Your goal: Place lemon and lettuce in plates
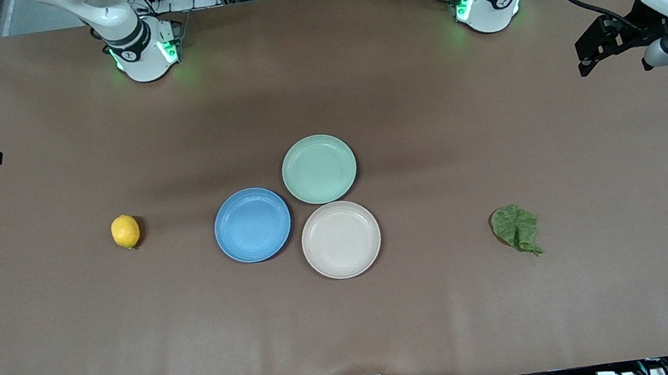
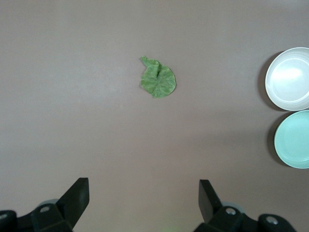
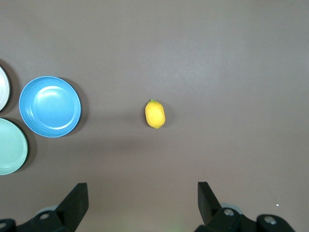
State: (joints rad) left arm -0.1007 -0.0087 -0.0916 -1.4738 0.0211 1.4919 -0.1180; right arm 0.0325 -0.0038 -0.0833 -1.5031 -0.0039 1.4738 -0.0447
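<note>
Brown table (image 1: 71, 351): lemon (image 1: 125, 232) (tip toward camera), lettuce (image 1: 517, 228).

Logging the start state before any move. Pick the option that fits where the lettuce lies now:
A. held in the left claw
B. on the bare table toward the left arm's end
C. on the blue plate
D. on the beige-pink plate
B: the lettuce lies flat on the table toward the left arm's end, apart from the beige-pink plate and blue plate, both bare; the left claw hangs open above the table.
</note>
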